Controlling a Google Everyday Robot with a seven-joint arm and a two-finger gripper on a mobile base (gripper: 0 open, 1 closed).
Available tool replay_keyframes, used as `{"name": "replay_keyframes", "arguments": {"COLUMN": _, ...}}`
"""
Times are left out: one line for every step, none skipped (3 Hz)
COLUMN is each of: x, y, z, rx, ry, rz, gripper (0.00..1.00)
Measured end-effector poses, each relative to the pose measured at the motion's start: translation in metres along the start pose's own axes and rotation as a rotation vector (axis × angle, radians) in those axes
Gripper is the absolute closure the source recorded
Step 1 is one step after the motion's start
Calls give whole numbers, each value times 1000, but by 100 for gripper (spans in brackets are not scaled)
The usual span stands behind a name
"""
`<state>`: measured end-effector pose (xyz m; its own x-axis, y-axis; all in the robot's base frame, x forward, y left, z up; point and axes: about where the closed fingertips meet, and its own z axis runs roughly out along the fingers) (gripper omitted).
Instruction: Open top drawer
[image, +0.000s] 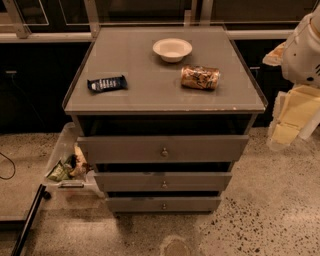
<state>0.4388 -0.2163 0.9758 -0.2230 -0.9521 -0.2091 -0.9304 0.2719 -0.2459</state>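
Observation:
The top drawer (162, 148) is the widest grey front of three in the grey cabinet (165, 95), with a small round metal knob (164, 151) at its centre. A dark gap shows above the front, which stands a little forward of the cabinet frame. Two narrower drawer fronts (163, 181) sit below it. My gripper (292, 120), pale yellow under a white arm, hangs at the right edge of the camera view. It is beside the cabinet's right corner, above the height of the top drawer, apart from the knob and holding nothing.
On the cabinet top lie a white bowl (172, 49), a can (200, 77) on its side and a dark snack packet (107, 83). A clear plastic bin (67, 162) with rubbish stands left of the cabinet. A black bar (27, 220) lies at the bottom left.

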Motion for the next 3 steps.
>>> {"name": "replay_keyframes", "arguments": {"x": 0, "y": 0, "z": 0, "rx": 0, "ry": 0, "rz": 0, "gripper": 0}}
{"name": "replay_keyframes", "arguments": {"x": 8, "y": 11, "z": 35, "rx": -39, "ry": -31, "rz": 17, "gripper": 0}}
{"name": "replay_keyframes", "arguments": {"x": 15, "y": 30, "z": 89, "rx": -81, "ry": -73, "rz": 2, "gripper": 0}}
